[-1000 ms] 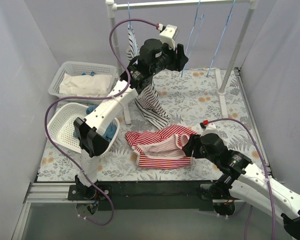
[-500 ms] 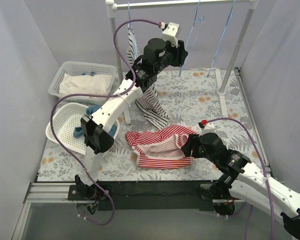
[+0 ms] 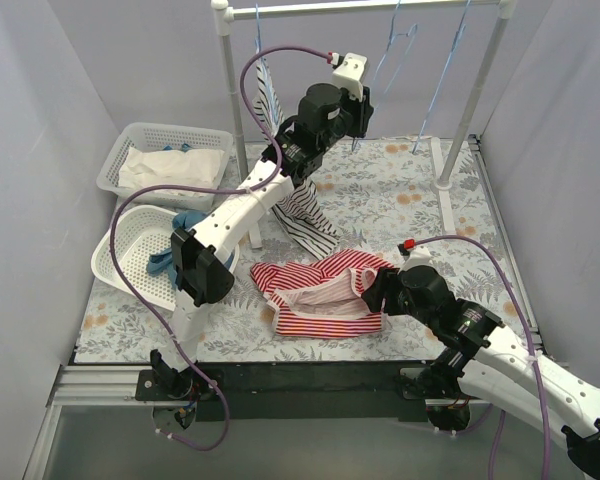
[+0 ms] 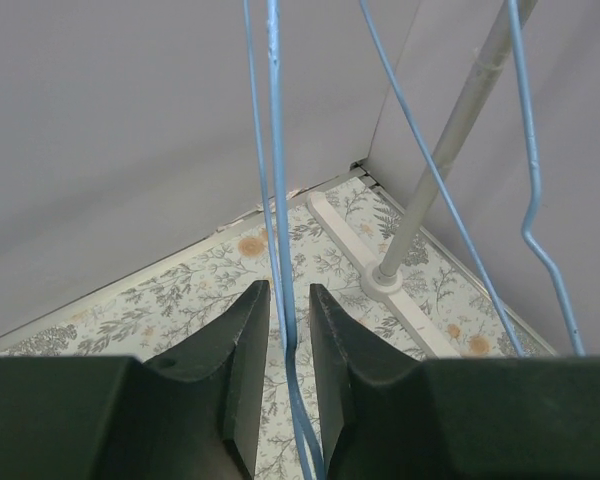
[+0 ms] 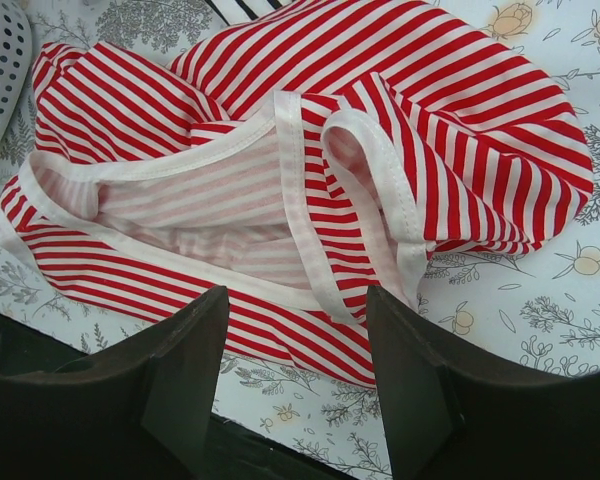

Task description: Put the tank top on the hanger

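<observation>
The tank top (image 3: 320, 290), red-and-white striped with white edging, lies crumpled on the floral mat in front of the right arm; it fills the right wrist view (image 5: 280, 150). My right gripper (image 3: 375, 290) hovers open over its near right edge, empty (image 5: 295, 300). The light-blue hanger (image 3: 380, 80) hangs from the rail at the back. My left gripper (image 3: 358, 125) is raised to it. In the left wrist view the hanger's wires (image 4: 276, 200) run between the jaws (image 4: 288, 290), which stand a narrow gap apart, wider than the wires.
A second blue hanger (image 3: 445, 80) hangs to the right, near the white rack post (image 3: 470, 110) and its foot. A black-and-white striped top (image 3: 300, 205) hangs at the left post. Two white baskets (image 3: 130, 150) (image 3: 120, 260) stand at left, with teal cloth (image 3: 185, 220).
My left arm has reached further right and back, bringing its gripper onto the hanger's wires. The right arm and tank top have not moved.
</observation>
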Controlling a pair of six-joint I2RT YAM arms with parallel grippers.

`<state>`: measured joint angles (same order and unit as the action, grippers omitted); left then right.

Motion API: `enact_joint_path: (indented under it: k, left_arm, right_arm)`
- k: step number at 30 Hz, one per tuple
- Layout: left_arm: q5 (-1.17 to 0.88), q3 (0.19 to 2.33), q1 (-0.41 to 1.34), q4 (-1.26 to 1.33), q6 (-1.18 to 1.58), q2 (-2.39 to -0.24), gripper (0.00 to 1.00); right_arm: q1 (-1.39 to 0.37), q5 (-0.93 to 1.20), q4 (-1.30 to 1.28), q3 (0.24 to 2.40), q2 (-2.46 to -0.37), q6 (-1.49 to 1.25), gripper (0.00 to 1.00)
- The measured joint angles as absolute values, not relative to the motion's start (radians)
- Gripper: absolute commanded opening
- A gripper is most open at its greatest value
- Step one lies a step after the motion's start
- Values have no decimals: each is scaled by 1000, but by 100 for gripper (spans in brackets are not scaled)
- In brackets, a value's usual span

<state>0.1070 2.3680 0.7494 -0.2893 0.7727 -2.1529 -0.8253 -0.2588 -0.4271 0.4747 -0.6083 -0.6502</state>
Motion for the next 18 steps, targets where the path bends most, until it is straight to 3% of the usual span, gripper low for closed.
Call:
enact_joint_path:
  k: [5, 8, 18]
  left_arm:
    - [125, 2368, 765, -258, 751, -2153, 12]
    - [138, 2368, 772, -249, 739, -2153, 0]
    - [180, 2368, 772, -209, 710, -2151, 0]
  right_arm:
    - [-825, -259, -418, 475, -608, -650, 65]
    - [-825, -259, -416, 475, -607, -650, 65]
    - [-825, -260, -416, 475, -602, -648, 65]
